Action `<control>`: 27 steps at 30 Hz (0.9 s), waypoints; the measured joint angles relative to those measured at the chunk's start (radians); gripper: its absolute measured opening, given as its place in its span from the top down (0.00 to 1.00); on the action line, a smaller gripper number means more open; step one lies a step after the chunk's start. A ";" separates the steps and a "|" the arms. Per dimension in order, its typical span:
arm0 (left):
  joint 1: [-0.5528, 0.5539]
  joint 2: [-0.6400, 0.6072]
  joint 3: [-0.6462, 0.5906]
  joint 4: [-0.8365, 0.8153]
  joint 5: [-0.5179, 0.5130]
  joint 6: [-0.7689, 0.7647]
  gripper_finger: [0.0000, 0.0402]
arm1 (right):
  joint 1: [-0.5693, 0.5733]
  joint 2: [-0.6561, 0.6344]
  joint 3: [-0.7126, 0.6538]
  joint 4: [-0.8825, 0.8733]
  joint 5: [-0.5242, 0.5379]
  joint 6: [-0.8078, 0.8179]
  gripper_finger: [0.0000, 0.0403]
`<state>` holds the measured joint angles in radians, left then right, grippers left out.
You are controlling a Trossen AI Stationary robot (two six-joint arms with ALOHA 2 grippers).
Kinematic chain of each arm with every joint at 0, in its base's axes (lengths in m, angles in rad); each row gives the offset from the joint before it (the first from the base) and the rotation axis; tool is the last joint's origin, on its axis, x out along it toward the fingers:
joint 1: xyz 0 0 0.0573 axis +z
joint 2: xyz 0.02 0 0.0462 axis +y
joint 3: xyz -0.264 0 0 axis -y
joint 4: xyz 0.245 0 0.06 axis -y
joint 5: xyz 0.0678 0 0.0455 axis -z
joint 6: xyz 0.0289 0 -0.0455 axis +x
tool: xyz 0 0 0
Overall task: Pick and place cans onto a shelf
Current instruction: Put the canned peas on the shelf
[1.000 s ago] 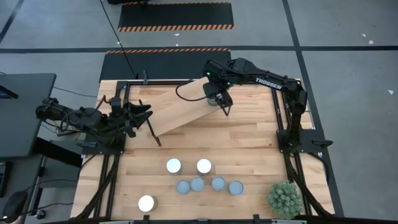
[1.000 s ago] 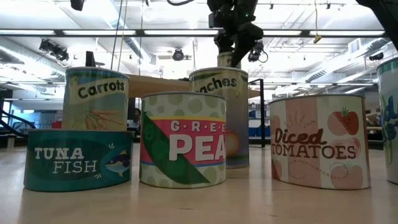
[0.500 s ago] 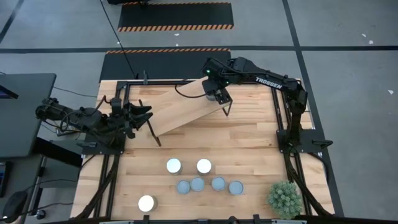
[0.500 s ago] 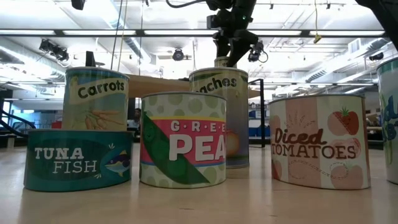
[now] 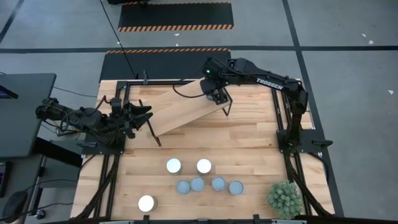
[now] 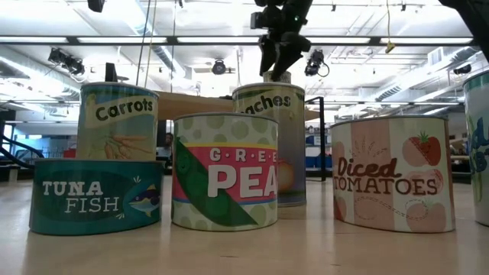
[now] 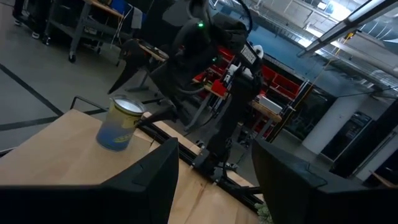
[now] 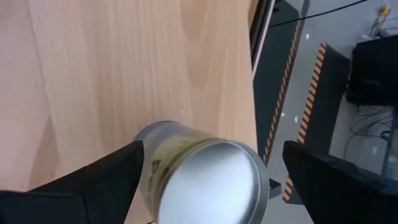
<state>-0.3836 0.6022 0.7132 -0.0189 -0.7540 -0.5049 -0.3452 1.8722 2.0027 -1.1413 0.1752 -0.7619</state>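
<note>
– Release, is that what just happened?
– It looks so. A second ago the right tool [image 5: 216, 94] sat lower, around the can [image 8: 205, 171]. It has since lifted a little, and its fingers are spread wide on either side with nothing held. The can stands upright on the shelf [image 5: 180, 112], at the shelf's right end.
– So one is placed?
– One up, seven cans [image 5: 197, 184] left on the table [image 5: 249, 143], grouped near the front.
– How close is it to the edge?
– Near the shelf's far edge, I think. The high view hides the can under the arm, but both wrist views show it.
– Room to move?
– The rest of the shelf board is bare. The left tool [image 5: 146, 116] waits just beside the shelf's left end with its fingers apart. The plant [image 5: 285, 198] sits at the front right corner, close to the nearest can.
</note>
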 joint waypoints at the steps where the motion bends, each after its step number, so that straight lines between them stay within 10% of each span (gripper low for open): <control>1: 0.000 0.000 0.000 0.000 0.000 0.000 0.48 | 0.008 -0.002 0.006 -0.008 0.011 0.006 0.03; 12: 0.000 0.000 0.000 -0.001 0.002 0.001 0.48 | 0.029 -0.044 0.096 -0.143 0.114 0.446 0.03; 19: -0.001 0.000 0.000 -0.002 0.027 0.001 0.48 | -0.041 -0.077 0.090 -0.303 -0.011 0.694 0.07; 27: -0.001 0.000 0.000 -0.003 0.046 0.001 0.48 | -0.034 -0.200 -0.100 -0.107 -0.056 0.780 0.10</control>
<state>-0.3843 0.6022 0.7136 -0.0216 -0.7078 -0.5037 -0.3791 1.6725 1.9030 -1.2488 0.1190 0.0185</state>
